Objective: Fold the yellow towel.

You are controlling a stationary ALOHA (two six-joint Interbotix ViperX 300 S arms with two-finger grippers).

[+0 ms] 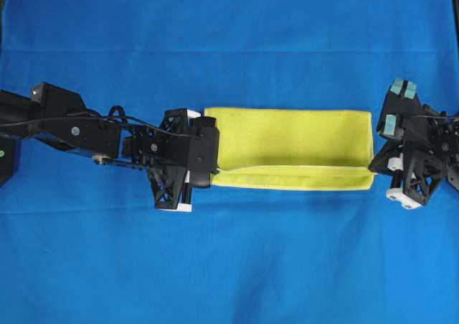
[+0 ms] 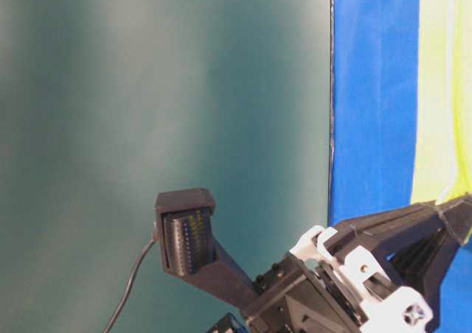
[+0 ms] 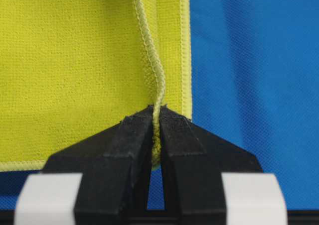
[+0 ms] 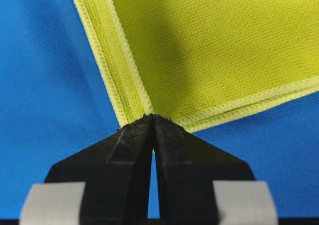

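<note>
Yellow-green microfibre fills most of both wrist views: the yellow towel lies as a long horizontal band across the middle of the overhead frame, on a blue cloth surface. Its upper part is a smooth double layer; along the lower edge a narrower strip shows, bordered by a thin, paler stitched hem.

At the band's left end, the left gripper has its black fingers pressed together with only a sliver of gap, and a hemmed edge of the towel runs down between the tips and is pinched there. In that wrist view the weave reads as fine and nubbly, the hem as a tight corded line curving into the jaws.

At the band's right end, the right gripper is likewise closed to a narrow slit, its tips meeting at a corner of the towel where stacked hems converge. The layers show as parallel pale stitched edges, one just inside the other.

Both grippers are matte black wedge shapes with white blocks at their bases. The table-level view shows black arm hardware at lower right, a dark teal backdrop at left, and a vertical strip of towel at the right edge.
</note>
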